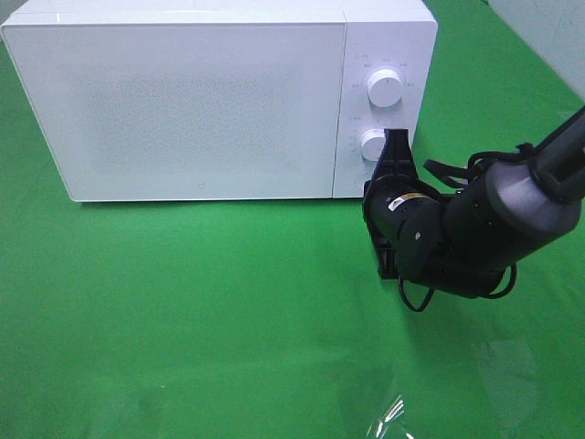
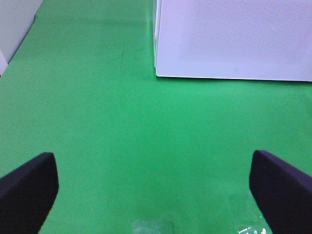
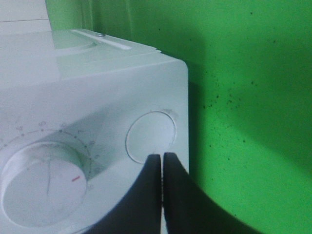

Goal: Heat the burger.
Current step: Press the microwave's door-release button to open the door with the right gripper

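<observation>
White boxy microwave oven point(image 1: 183, 101) sits on green cloth-covered table point(image 1: 183, 302), door closed. Right gripper point(image 1: 395, 139), black, jaws pressed together with nothing between them, tips up against the round white push button point(image 3: 150, 136) at the control panel's lower corner, just beside the lower white dial point(image 1: 372, 144); upper white dial point(image 1: 385, 89) untouched. Left gripper point(image 2: 153, 170) spread wide over bare cloth near the oven's front corner, holding nothing. Round burger not visible in any view; cannot tell where it is.
</observation>
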You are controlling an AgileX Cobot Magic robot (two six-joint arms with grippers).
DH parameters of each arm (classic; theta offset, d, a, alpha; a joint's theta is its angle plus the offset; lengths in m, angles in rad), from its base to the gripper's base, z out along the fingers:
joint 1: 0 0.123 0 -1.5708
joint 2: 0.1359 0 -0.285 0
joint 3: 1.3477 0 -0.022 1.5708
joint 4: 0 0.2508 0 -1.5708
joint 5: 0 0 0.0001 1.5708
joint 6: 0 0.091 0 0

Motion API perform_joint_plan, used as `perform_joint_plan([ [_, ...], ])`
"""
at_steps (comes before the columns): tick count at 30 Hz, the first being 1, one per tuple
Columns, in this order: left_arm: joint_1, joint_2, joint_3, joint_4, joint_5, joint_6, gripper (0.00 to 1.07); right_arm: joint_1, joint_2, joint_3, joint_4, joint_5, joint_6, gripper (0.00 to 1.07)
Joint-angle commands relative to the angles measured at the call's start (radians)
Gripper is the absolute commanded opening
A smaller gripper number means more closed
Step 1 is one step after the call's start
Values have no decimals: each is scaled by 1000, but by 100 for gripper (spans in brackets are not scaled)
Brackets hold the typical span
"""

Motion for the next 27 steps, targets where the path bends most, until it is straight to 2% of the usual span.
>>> perform_joint_plan([
  [1, -5, -16, 4, -1, -7, -6, 99, -6, 7, -22, -11, 10, 0, 0],
  [14, -5, -16, 4, -1, -7, -6, 99, -40, 59, -102, -12, 26, -13, 0],
  [27, -5, -16, 4, -1, -7, -6, 99, -52, 96, -129, -3, -13, -29, 0],
])
